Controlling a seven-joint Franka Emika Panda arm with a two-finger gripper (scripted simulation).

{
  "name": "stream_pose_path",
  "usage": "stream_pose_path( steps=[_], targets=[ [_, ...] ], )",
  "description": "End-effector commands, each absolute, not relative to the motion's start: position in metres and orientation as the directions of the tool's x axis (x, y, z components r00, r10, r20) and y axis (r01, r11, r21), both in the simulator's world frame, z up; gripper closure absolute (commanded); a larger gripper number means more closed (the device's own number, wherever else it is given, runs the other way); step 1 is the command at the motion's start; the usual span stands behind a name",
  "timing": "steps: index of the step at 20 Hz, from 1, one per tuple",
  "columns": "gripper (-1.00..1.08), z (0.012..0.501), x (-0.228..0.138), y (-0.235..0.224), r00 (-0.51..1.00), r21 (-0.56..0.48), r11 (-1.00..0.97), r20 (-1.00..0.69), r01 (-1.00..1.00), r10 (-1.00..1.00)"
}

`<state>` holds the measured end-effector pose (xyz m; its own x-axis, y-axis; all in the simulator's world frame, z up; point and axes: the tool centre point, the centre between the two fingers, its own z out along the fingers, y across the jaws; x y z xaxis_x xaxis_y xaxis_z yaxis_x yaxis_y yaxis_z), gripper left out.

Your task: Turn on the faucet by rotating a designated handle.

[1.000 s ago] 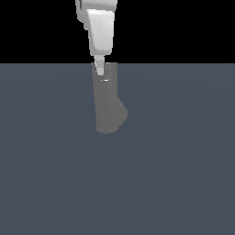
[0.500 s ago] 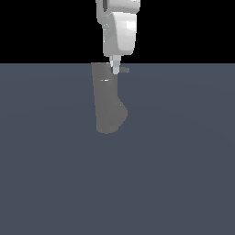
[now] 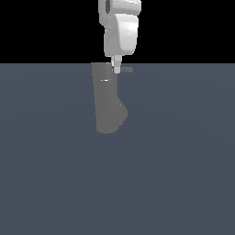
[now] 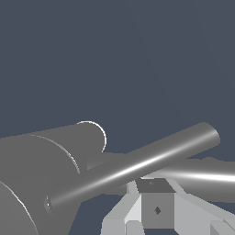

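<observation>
The faucet [image 3: 108,103] is a matte grey upright cylinder with a rounded bulge at its lower end. The handle [image 3: 128,69], a thin rod, sticks out from its top toward the exterior view's right. My white gripper [image 3: 116,69] comes down from above, its narrow fingertips right against the handle at the faucet's top. The fingers look pressed together with nothing between them. In the wrist view the handle [image 4: 137,166] runs as a shiny rod across the picture, just beyond the gripper [image 4: 156,204], with the faucet [image 4: 32,179] body beside it.
A flat dark blue-grey floor [image 3: 174,174] stretches all around the faucet. A second grey rod [image 4: 206,176] lies behind the handle in the wrist view. No other objects show.
The gripper has moved toward the exterior view's right along the faucet's top. The handle's end now shows further out on the right of the fingertips.
</observation>
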<state>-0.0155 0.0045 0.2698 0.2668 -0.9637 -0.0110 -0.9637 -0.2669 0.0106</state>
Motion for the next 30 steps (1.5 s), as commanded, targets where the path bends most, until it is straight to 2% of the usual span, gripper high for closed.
stream_pose_path(
  steps=[1, 30],
  targets=[
    [1.08, 0.27, -0.004, -0.016, 0.239, 0.001, -0.239, -0.006, -0.971, -0.971],
    [1.08, 0.27, 0.06, -0.077, 0.199, 0.0, -0.199, 0.0, -0.98, -0.98]
  ],
)
